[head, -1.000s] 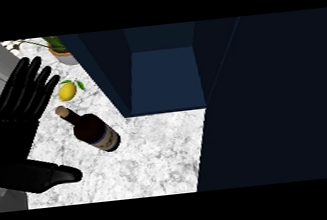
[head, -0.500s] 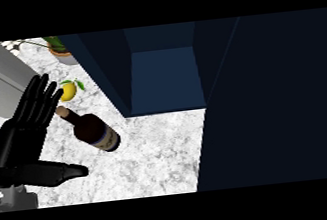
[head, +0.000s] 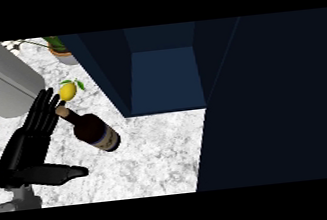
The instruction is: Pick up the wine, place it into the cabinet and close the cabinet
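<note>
Marble-patterned white counter [head: 163, 152] carries the wine [head: 93, 131], a dark bottle standing upright, seen from above, neck toward 11 o'clock, base with pale label band toward 5 o'clock. Left hand [head: 30, 148] sits at 9 o'clock from the bottle, just beside it, palm facing the bottle. Fingers [head: 44, 112] are straight and slightly spread, pointing toward 1 o'clock; tips reach the bottle's neck, contact cannot be confirmed. Thumb sticks out toward 3 o'clock below the bottle, not wrapped round it. Lemon [head: 68, 90] with a green leaf lies at 3 o'clock from the fingertips. Cabinet [head: 167, 79], dark blue, stands open at 2 o'clock from the wine; its door [head: 277, 100] fills the right side. Potted plant [head: 60, 50] at the upper left.
</note>
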Robot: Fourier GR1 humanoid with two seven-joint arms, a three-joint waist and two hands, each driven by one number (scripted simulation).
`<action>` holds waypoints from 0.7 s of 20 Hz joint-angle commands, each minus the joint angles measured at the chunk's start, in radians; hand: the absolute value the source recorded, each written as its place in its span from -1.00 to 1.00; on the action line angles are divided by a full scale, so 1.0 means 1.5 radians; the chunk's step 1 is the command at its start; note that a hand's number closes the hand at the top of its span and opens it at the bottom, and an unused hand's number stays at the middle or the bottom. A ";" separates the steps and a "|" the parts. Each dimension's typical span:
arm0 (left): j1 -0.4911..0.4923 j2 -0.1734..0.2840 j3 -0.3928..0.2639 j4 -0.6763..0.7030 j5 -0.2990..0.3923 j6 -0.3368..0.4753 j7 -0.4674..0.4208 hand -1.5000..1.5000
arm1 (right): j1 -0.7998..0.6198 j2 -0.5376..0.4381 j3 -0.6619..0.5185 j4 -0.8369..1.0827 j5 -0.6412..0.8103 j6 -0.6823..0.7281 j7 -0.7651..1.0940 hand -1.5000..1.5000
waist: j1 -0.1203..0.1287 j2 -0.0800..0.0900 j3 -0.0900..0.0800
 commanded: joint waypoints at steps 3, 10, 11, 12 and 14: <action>-0.004 -0.009 -0.005 0.130 -0.042 -0.025 -0.099 -1.00 | 0.043 -0.033 0.042 -0.131 0.085 -0.011 0.031 -1.00 | -0.008 0.000 0.000; -0.038 -0.001 0.015 0.236 -0.054 -0.039 -0.174 -1.00 | 0.025 -0.035 0.076 -0.116 0.112 -0.045 0.048 -1.00 | -0.004 0.000 0.000; -0.051 -0.005 0.011 0.249 -0.074 -0.018 -0.172 -1.00 | 0.026 -0.059 0.013 -0.125 0.049 -0.021 0.025 -1.00 | -0.003 0.002 0.001; -0.064 0.011 0.031 0.256 -0.055 -0.026 -0.161 -1.00 | 0.007 -0.051 0.037 -0.138 0.087 -0.039 0.060 -1.00 | -0.005 0.000 0.000; -0.091 -0.002 0.026 0.323 -0.076 -0.015 -0.195 -1.00 | 0.059 -0.068 0.041 -0.120 0.058 -0.025 -0.007 -1.00 | -0.005 0.002 0.001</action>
